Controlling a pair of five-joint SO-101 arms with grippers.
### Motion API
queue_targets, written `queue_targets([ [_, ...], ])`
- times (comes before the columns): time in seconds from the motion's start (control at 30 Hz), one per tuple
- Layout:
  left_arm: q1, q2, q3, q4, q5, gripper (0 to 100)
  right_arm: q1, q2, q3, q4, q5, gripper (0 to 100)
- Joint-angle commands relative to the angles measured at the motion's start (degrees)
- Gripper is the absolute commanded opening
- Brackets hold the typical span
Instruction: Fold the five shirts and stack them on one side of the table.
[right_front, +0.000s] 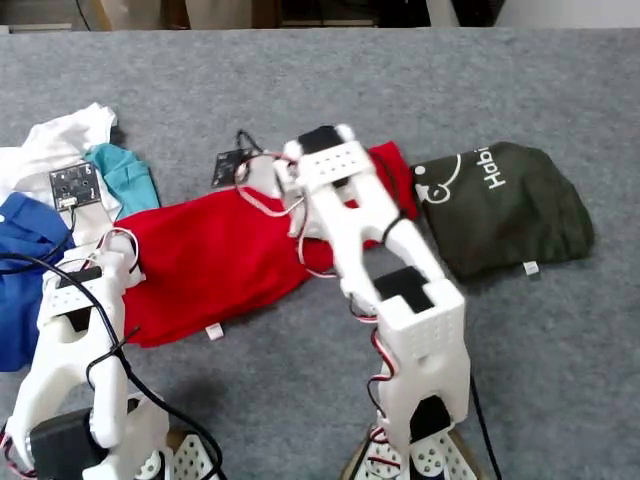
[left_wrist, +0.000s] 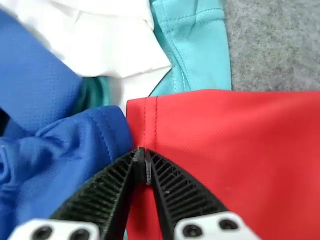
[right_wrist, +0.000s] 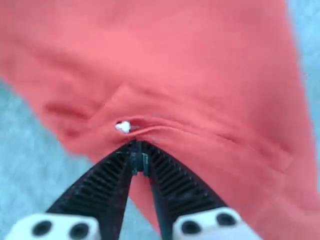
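A red shirt (right_front: 210, 255) lies spread across the middle of the table. My left gripper (left_wrist: 141, 167) is shut on its hem corner (left_wrist: 145, 110), right beside a blue shirt (left_wrist: 45, 145). My right gripper (right_wrist: 137, 161) is shut on a pinched fold of the red shirt (right_wrist: 190, 75) next to a small white tag (right_wrist: 122, 127). The right arm (right_front: 350, 215) reaches over the shirt's far edge. A folded dark green shirt (right_front: 505, 205) lies at the right. White (right_front: 55, 145), teal (right_front: 128, 178) and blue (right_front: 25, 265) shirts are heaped at the left.
Grey cloth covers the table (right_front: 560, 360), with open room at the front right and along the back. Cables run from both arm bases, and one loops over the blue shirt. The left arm (right_front: 75, 330) stands at the front left.
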Motion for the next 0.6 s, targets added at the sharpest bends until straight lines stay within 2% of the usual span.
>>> queue_targets([
  [0.0, 0.00, -6.11, -3.52, 7.03, 0.35, 2, 4.44, -9.01, -6.02, 4.22, -1.67, 0.2],
  [0.13, 0.00, -18.86, -10.37, 23.21, 3.69, 3, 7.34, -17.71, -10.15, 4.75, -3.87, 0.2],
  [0.27, 0.18, -30.11, -12.84, 38.33, 3.96, 15, 7.43, -25.10, -9.01, 6.07, -3.60, 0.2],
  [0.33, 0.18, -32.66, -11.78, 44.04, 3.87, 17, 7.34, -27.47, -7.34, 7.91, -3.52, 0.2],
  [0.43, 0.00, -32.40, -8.53, 46.68, 3.96, 18, 8.04, -29.76, -3.47, 9.67, -3.52, 0.2],
  [0.57, -2.73, -28.88, -3.96, 43.43, 3.96, 18, 9.19, -31.87, 2.86, 9.49, -3.52, 0.2],
])
